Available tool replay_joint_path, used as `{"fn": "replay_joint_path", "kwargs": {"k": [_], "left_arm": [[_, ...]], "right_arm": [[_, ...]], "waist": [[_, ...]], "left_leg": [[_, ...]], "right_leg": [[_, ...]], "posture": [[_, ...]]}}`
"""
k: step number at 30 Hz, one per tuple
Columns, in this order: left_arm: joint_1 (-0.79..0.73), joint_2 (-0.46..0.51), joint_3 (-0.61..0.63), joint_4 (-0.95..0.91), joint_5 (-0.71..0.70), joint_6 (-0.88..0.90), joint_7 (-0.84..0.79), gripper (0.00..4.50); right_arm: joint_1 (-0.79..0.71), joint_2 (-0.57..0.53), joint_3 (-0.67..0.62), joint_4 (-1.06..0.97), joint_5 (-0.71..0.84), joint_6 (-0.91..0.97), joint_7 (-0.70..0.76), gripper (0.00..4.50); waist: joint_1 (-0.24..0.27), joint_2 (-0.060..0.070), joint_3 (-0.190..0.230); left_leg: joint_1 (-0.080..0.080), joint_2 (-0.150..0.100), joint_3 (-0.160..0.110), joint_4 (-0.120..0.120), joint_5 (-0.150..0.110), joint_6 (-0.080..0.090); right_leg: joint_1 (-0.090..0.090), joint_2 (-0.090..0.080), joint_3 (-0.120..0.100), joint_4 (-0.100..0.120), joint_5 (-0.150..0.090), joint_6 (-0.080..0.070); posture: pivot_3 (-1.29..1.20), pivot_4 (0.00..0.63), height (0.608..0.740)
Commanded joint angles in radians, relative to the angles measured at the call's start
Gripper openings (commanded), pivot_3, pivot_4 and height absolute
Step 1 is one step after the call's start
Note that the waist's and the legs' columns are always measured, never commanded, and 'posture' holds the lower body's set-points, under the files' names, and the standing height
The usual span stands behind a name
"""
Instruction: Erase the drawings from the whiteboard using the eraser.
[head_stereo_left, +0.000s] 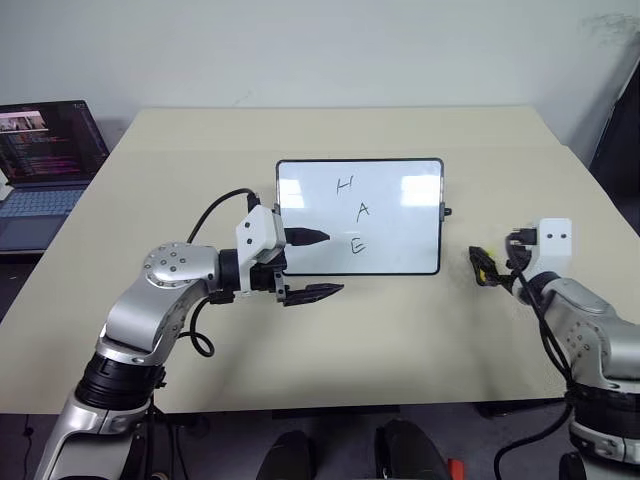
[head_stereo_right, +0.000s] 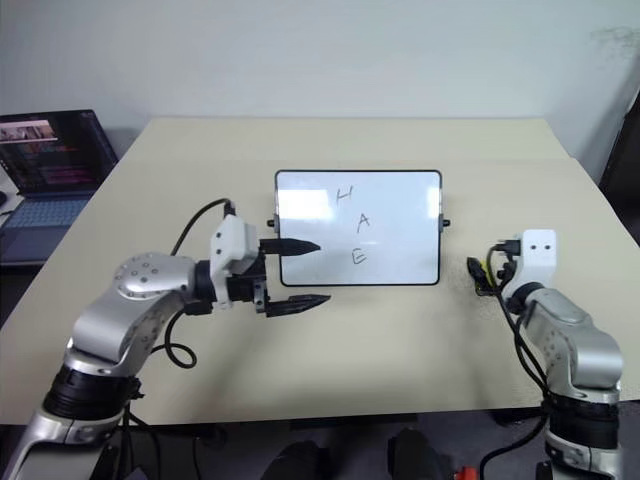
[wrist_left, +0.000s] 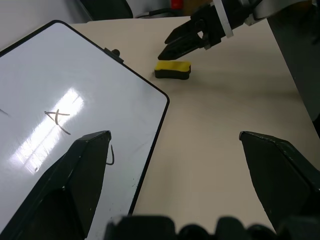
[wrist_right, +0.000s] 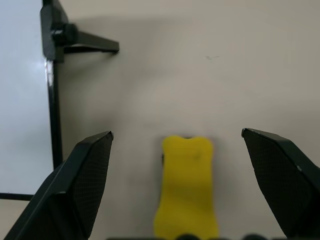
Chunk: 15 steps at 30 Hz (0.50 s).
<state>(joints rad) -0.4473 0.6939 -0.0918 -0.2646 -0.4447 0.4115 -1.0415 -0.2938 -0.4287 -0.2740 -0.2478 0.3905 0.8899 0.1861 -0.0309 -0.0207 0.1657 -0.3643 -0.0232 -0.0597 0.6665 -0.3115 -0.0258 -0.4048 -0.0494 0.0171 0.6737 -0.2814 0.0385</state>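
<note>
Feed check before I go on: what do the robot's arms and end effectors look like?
Both arms are silver-grey metal with black joints and loose black cables. Each wrist carries a white block. The left end effector and right end effector each have two black, pointed fingers.

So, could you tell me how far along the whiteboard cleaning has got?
Nothing is erased yet: the drawings H, A and E all remain on the whiteboard. In hand: the open right gripper is lined up over the eraser, which lies on the table, ungrasped. The left gripper is open at the board's near left corner. Grasping and wiping remain.
</note>
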Motion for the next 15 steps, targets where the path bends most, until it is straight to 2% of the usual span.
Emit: {"fn": "replay_joint_path", "kwargs": {"k": [1, 15], "left_arm": [[0.001, 0.021, 0.033, -0.034, -0.006, -0.002, -0.005, 4.5], [0.027, 0.025, 0.047, -0.061, -0.036, 0.014, 0.0, 4.5]], "right_arm": [[-0.006, 0.016, 0.025, 0.003, -0.041, -0.038, -0.026, 4.45], [-0.026, 0.053, 0.029, 0.116, -0.095, -0.14, -0.031, 4.45]], "waist": [[0.0, 0.0, 0.0], [-0.001, 0.0, 0.0]], "left_leg": [[0.0, 0.0, 0.0, 0.0, 0.0, 0.0], [0.0, 0.0, 0.0, 0.0, 0.0, 0.0]], "right_leg": [[0.0, 0.0, 0.0, 0.0, 0.0, 0.0], [0.0, 0.0, 0.0, 0.0, 0.0, 0.0]], "posture": [[0.0, 0.15, 0.74], [0.0, 0.15, 0.74]]}}
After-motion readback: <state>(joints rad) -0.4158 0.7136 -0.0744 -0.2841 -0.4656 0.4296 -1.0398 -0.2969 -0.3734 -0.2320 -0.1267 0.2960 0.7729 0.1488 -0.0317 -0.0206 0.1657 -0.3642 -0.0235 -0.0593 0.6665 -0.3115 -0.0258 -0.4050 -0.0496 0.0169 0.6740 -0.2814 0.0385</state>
